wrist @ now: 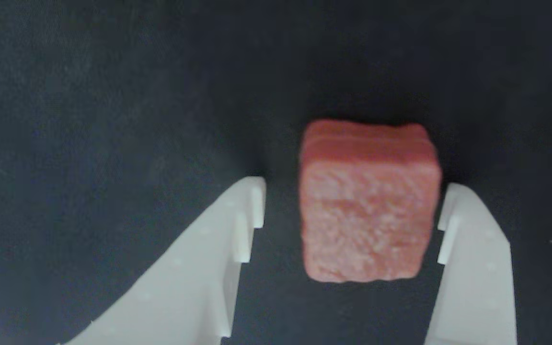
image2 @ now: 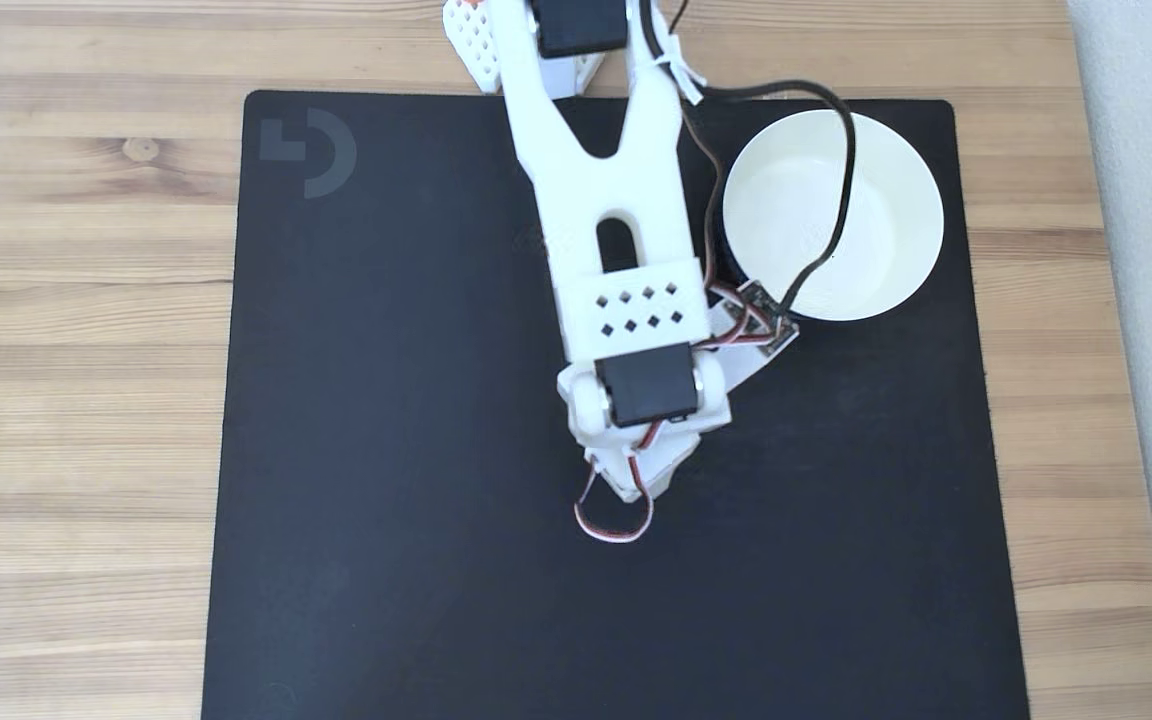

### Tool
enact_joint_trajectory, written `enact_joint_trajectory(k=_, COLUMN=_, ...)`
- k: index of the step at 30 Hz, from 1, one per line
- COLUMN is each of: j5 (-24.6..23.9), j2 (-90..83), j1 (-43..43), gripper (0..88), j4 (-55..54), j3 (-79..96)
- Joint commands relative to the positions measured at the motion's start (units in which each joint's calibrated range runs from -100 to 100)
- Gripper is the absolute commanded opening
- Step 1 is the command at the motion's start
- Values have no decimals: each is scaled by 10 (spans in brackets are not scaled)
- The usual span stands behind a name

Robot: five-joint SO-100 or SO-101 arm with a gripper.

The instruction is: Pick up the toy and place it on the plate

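Note:
In the wrist view the toy (wrist: 369,206), a reddish-brown rough block with rounded corners, lies on the black mat. My gripper (wrist: 352,199) is open around it, one white finger on each side. The right finger (wrist: 472,258) sits almost against the block, while a dark gap separates it from the left finger (wrist: 218,258). In the fixed view the plate (image2: 896,180), a round white dish, stands at the mat's upper right. The arm's wrist (image2: 641,400) hangs over the mat's middle, to the lower left of the plate.
A black mat (image2: 386,450) covers the wooden table (image2: 76,350). A dark cable (image2: 841,200) from the arm arcs over the plate. The arm's base (image2: 496,40) stands at the top edge. The mat's left half and lower part hold nothing.

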Motion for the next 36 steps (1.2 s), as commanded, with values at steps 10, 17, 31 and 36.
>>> enact_joint_trajectory(k=10, j5=-2, j2=23, j1=4, gripper=246, j4=-23, j3=-19)
enact_joint_trajectory(k=17, j5=-3, j2=23, j1=-2, gripper=240, j4=-22, j3=-18)
enact_joint_trajectory(k=31, j5=-27, j2=22, j1=-11, gripper=26, j4=-22, j3=-19)
enact_joint_trajectory(k=36, j5=-30, j2=14, j1=-12, gripper=26, j4=-20, j3=-19)
